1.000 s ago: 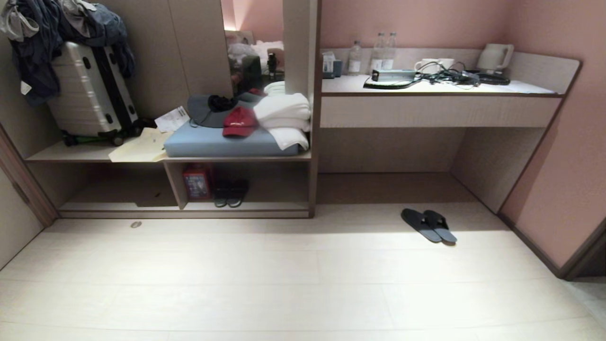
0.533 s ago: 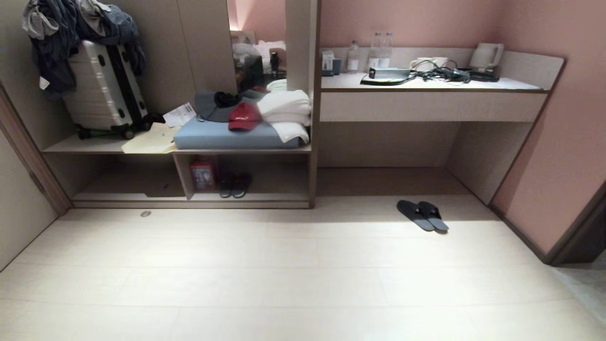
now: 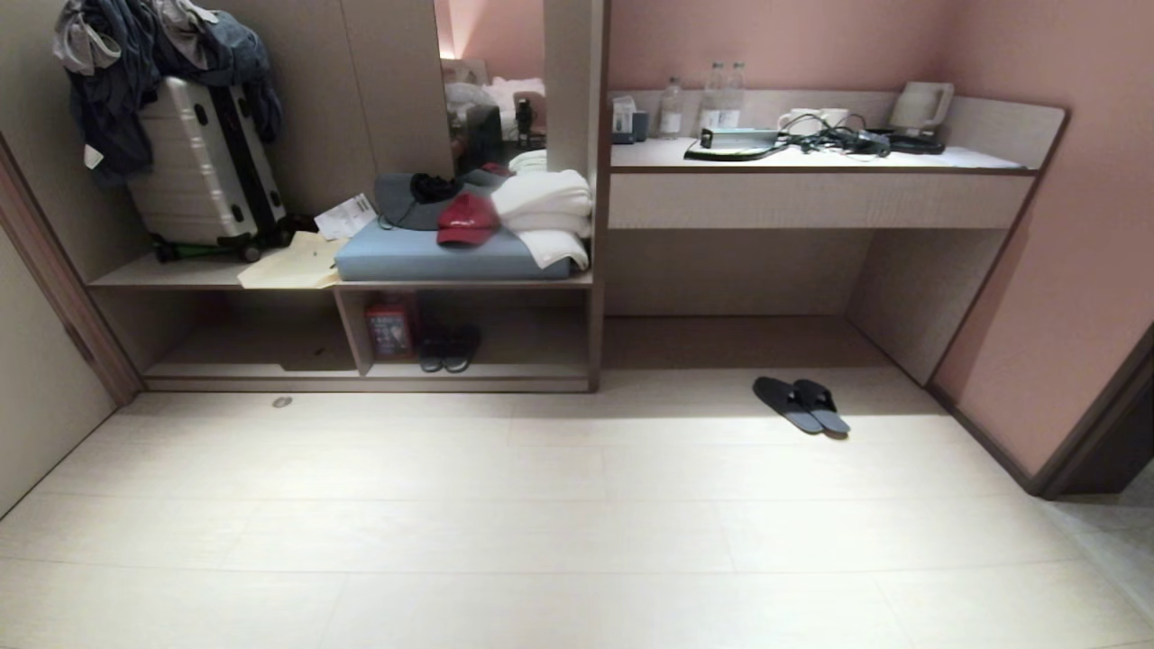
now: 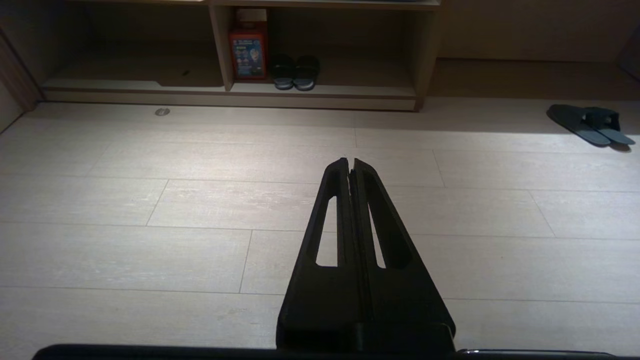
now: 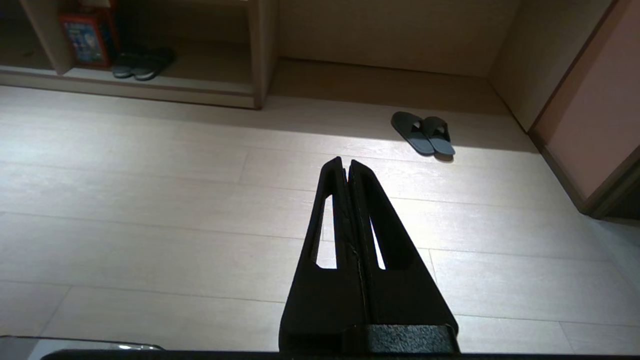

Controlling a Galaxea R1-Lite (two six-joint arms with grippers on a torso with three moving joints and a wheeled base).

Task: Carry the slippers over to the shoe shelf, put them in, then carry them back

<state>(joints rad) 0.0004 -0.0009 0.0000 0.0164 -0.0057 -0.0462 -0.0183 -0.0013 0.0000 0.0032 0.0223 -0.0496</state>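
I see the slippers [image 3: 801,405] side by side on the floor before the counter [image 3: 816,198], well right of the shoe shelf [image 3: 361,338]; light, floppy, I'd pinch the toe bands; left gripper [image 4: 350,162] and right gripper [image 5: 346,162] both pressed together, empty.

Slippers [image 3: 801,405] on floor right of shoe shelf [image 3: 361,379]; another pair [image 3: 448,348], seemingly, inside shelf.

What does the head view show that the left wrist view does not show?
Only the head view: the suitcase, the red cap and the desk counter. Only the left wrist view: the left gripper, shut over bare floor. Both: the slippers on the floor, the shoe shelf and the other dark pair in it.
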